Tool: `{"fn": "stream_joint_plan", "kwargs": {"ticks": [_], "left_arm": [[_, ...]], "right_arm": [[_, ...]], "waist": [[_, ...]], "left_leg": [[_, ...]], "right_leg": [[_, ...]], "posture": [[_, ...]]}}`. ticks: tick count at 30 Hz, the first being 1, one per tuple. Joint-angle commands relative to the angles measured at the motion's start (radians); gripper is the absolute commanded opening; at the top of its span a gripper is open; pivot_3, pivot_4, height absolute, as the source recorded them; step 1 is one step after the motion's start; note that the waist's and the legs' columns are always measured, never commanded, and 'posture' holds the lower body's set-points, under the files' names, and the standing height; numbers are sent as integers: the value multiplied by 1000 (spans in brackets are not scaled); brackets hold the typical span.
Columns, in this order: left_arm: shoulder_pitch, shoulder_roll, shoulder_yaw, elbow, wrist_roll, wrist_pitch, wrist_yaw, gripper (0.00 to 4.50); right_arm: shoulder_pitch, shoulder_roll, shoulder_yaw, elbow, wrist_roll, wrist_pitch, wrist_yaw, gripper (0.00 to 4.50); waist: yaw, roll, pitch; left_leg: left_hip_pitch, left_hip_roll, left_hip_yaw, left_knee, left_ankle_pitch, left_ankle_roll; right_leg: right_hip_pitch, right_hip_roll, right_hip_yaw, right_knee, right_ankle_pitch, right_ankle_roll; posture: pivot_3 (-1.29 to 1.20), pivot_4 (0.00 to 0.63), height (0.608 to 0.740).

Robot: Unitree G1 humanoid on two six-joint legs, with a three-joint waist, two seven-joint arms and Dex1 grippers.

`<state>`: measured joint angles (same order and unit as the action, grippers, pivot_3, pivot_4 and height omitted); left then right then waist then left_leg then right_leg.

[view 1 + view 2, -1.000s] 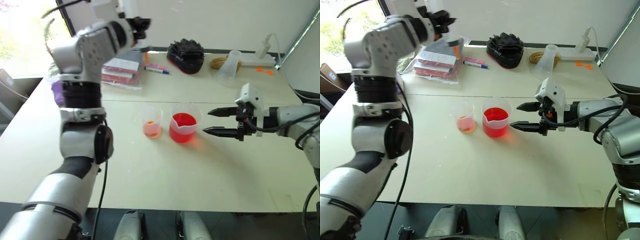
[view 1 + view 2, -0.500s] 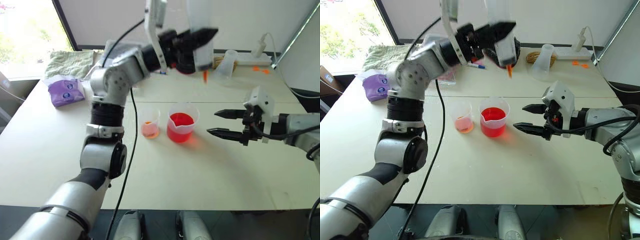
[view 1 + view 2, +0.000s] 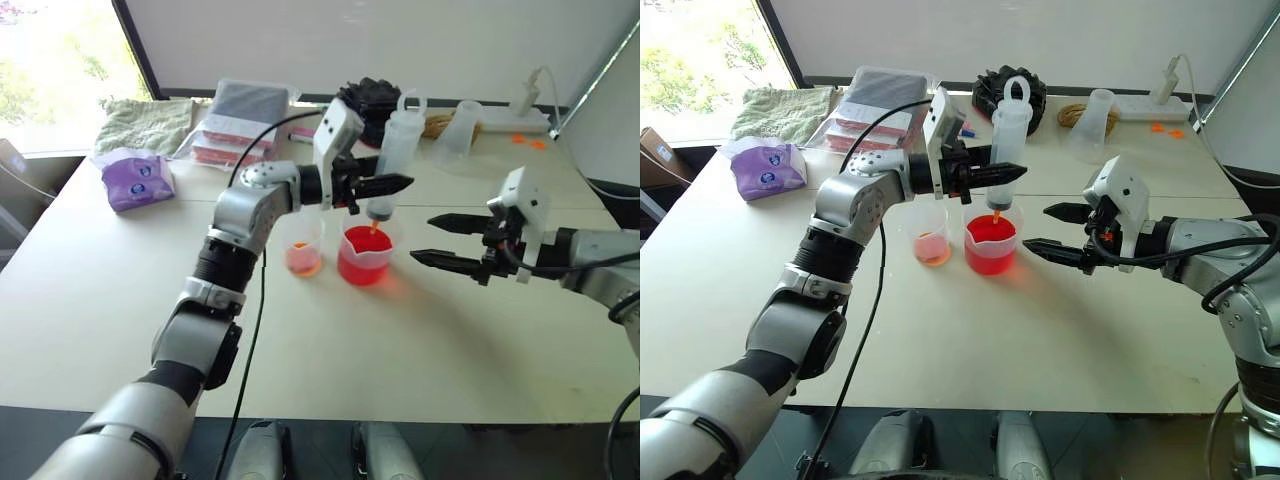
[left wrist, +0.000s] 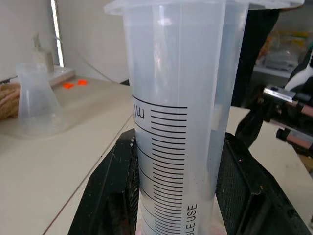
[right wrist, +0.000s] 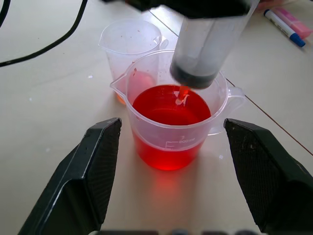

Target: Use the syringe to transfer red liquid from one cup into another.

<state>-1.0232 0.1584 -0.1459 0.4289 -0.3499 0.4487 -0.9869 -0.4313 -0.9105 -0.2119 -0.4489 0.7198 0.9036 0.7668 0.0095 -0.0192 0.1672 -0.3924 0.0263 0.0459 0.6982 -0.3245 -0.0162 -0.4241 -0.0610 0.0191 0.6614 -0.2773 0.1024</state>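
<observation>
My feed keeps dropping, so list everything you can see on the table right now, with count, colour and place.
syringe: one, clear with orange tip, upright over the beaker, tip at the red liquid
beaker: one, clear, bright red inside, table centre
small cup: one, clear, pale orange at the bottom, beside the beaker on the robot's left
frosted cup: one, colourless, far side
power strip: one, white, far right edge
black bundle: one, far centre
rope coil: one, tan, by the frosted cup
packets: a stack, red and white, far left
purple pack: one, left edge
green towel: one, far left
left pincer: shut on the syringe
right pincer: open, level, beside the beaker
</observation>
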Motion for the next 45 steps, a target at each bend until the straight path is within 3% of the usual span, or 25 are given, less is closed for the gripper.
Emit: {"fn": "stream_joint_plan", "kwargs": {"ticks": [1, 9, 22, 40, 43, 45], "left_arm": [[22, 8, -2, -43, 8, -22, -16, 1529], [78, 1, 19, -77, 6, -32, 13, 1529], [134, -12, 4, -90, 52, -191, 16, 1529], [143, -19, 0, -89, 65, -213, 26, 1529], [146, -19, -2, -93, 67, -216, 24, 1529], [147, -20, -2, -96, 66, -214, 24, 1529]], "right_arm": [[-52, 23, -29, 1, 9, -15, -39, 3491], [-125, 66, -46, 40, 36, 3, -88, 3491], [-380, 176, -158, 133, 369, 318, -342, 3491], [-381, 303, -71, 85, 288, 277, -567, 3491], [-380, 308, -67, 86, 276, 270, -575, 2643], [-379, 308, -67, 85, 270, 267, -578, 1735]], "waist": [[0, 0, 0], [2, 0, 0], [1, 0, 0], [0, 0, 0], [0, 0, 0], [0, 0, 0]], "left_leg": [[0, 0, 0, 0, 0, 0], [0, 0, 0, 0, 0, 0], [0, 2, 0, 0, 0, 1], [-1, 2, 0, 0, -1, 1], [-1, 2, 0, 0, -1, 1], [-1, 2, 0, 0, -1, 1]], "right_leg": [[0, 0, 0, 0, 0, 0], [0, 0, 0, 0, 0, 0], [0, 0, 0, 0, 0, 0], [0, 0, 0, 0, 0, 0], [0, 0, 0, 0, 0, 0], [0, 0, 0, 0, 0, 0]], "posture": [[0, 150, 740], [0, 150, 740], [0, 150, 740], [0, 150, 740], [0, 150, 740], [0, 150, 740]]}}
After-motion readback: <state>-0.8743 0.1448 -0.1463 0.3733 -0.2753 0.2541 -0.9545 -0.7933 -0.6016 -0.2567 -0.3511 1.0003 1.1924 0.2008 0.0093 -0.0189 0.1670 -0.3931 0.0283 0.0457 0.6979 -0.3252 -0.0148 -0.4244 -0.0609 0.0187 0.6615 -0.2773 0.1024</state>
